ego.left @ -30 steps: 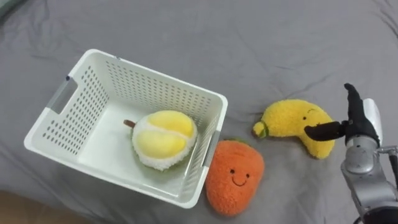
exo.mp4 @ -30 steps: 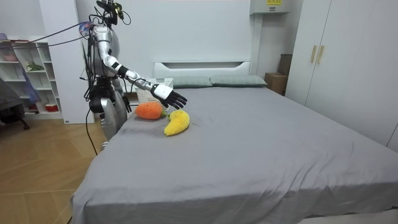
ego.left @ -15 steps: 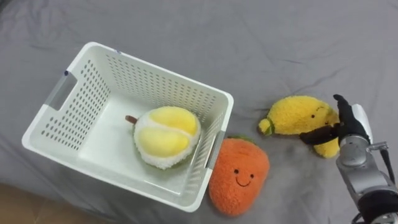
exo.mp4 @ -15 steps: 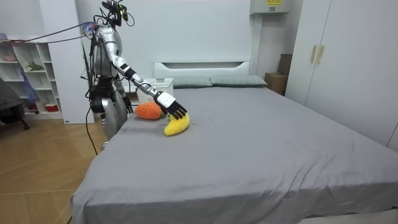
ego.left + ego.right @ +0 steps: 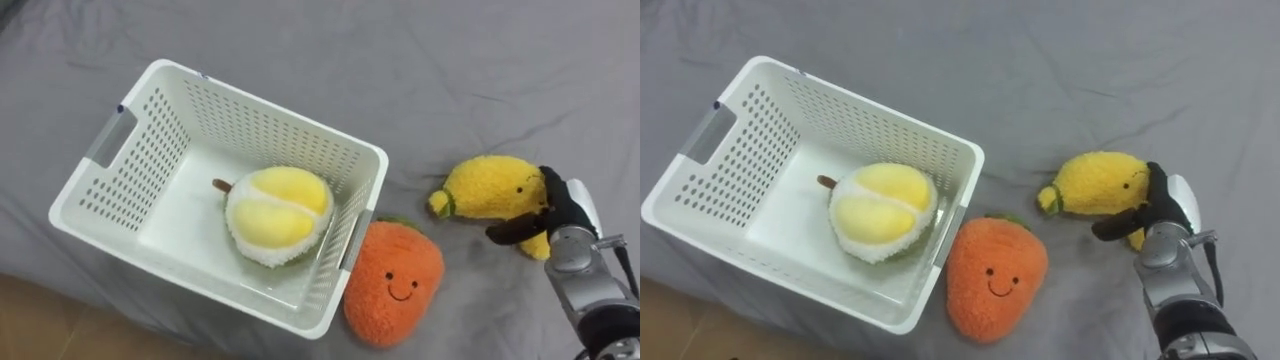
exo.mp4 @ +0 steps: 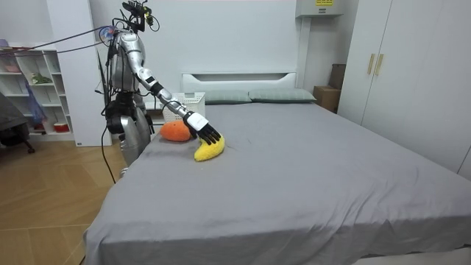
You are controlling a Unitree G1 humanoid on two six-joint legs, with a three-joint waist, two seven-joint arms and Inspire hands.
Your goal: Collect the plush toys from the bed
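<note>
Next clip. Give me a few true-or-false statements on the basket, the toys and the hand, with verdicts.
1. The durian lies inside the basket. True.
2. The carrot is in the basket too. False: it lies on the bed, just outside the basket.
3. The right hand is open at the banana. True.
4. The banana is held over the basket. False: it rests on the bed, beyond the carrot from the basket.
</note>
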